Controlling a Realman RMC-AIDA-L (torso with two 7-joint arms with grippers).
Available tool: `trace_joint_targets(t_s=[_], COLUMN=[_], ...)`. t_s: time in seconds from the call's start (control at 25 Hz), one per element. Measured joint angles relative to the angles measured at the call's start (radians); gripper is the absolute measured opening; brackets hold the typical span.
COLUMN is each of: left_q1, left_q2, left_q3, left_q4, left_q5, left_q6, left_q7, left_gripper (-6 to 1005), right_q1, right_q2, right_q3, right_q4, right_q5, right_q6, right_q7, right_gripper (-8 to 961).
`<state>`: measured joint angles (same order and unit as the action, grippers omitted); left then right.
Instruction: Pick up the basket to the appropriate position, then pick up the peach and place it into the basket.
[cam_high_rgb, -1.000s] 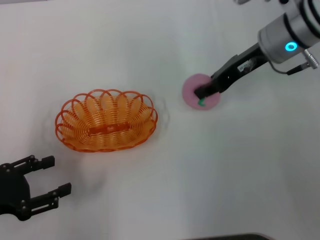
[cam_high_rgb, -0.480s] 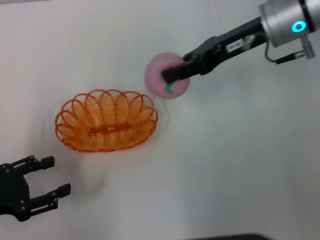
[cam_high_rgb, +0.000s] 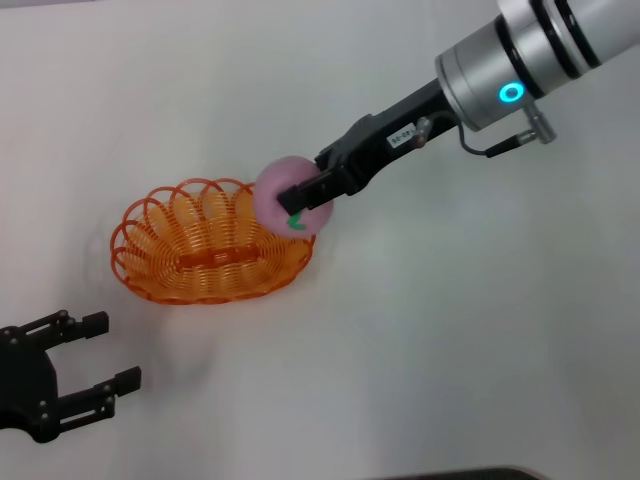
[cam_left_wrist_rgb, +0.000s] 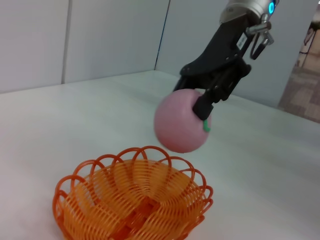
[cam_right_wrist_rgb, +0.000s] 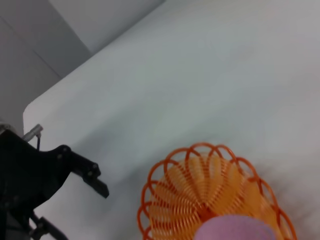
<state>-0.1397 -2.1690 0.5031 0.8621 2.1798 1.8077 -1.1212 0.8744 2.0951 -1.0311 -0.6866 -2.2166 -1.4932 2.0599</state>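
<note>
Over the last second the right gripper (cam_high_rgb: 312, 192) has lifted the peach (cam_high_rgb: 288, 196) off the desk surface on the right half and carried it toward the left. The peach now hangs in the air, held between the partly open black fingers, above the right-hand rim of the basket (cam_high_rgb: 170, 262). The left wrist view confirms a clear gap between the peach (cam_left_wrist_rgb: 180, 121) and the basket (cam_left_wrist_rgb: 131, 205) below it; the fruit does not touch the wire loops.

Judgement: the basket placement step is complete, the pick step is complete, and the transfer is in its final phase. A short further travel toward the basket centre, then a descent and release, is what remains. The peach sits over the rim, not the middle, so an early release risks a roll-off onto the desk.

The basket has not moved; it rests left of desk centre. The left gripper (cam_high_rgb: 90, 352) has not moved either; it is parked near the front-left corner of the desk, fingers spread and holding nothing.

Count:
- Basket: one.
- Peach: one.
- Grippers: two.
</note>
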Motion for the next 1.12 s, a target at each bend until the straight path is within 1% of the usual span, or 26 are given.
trace_joint_targets(t_s=[0.08,0.32,0.52,0.64,0.72,0.84,1.0,1.12], left_q1=[-0.001,-0.004,-0.004,-0.004,-0.005,-0.004,-0.004,-0.003], left_q2=[0.0,0.0,0.0,0.0,0.0,0.0,0.0,0.0], left_q3=[0.0,0.0,0.0,0.0,0.0,0.0,0.0,0.0], left_q4=[0.0,0.0,0.0,0.0,0.0,0.0,0.0,-0.003], left_q5=[0.0,0.0,0.0,0.0,0.0,0.0,0.0,0.0], left_q6=[0.002,0.002,0.003,0.003,0.005,0.006,0.007,0.007], left_q7=[0.0,0.0,0.0,0.0,0.0,0.0,0.0,0.0], left_gripper=[754,754,754,753,753,753,753,753], right_q1=[-0.004,-0.007,-0.01,-0.025,-0.054,-0.116,-0.226,-0.317], right_q2=[0.002,-0.001,0.001,-0.003,-0.006,-0.01,-0.013,-0.009], right_q3=[-0.004,-0.005,-0.005,0.001,0.003,0.009,0.037,0.056], right_q4=[0.004,0.025,0.042,0.049,0.046,0.042,0.041,0.047], right_q5=[0.022,0.057,0.089,0.131,0.176,0.246,0.293,0.303], right_q6=[0.017,0.031,0.029,0.024,0.02,0.0,-0.029,-0.042], right_q7=[-0.015,-0.044,-0.086,-0.125,-0.174,-0.286,-0.467,-0.616], right_gripper=[368,625,766,850,892,954,949,947])
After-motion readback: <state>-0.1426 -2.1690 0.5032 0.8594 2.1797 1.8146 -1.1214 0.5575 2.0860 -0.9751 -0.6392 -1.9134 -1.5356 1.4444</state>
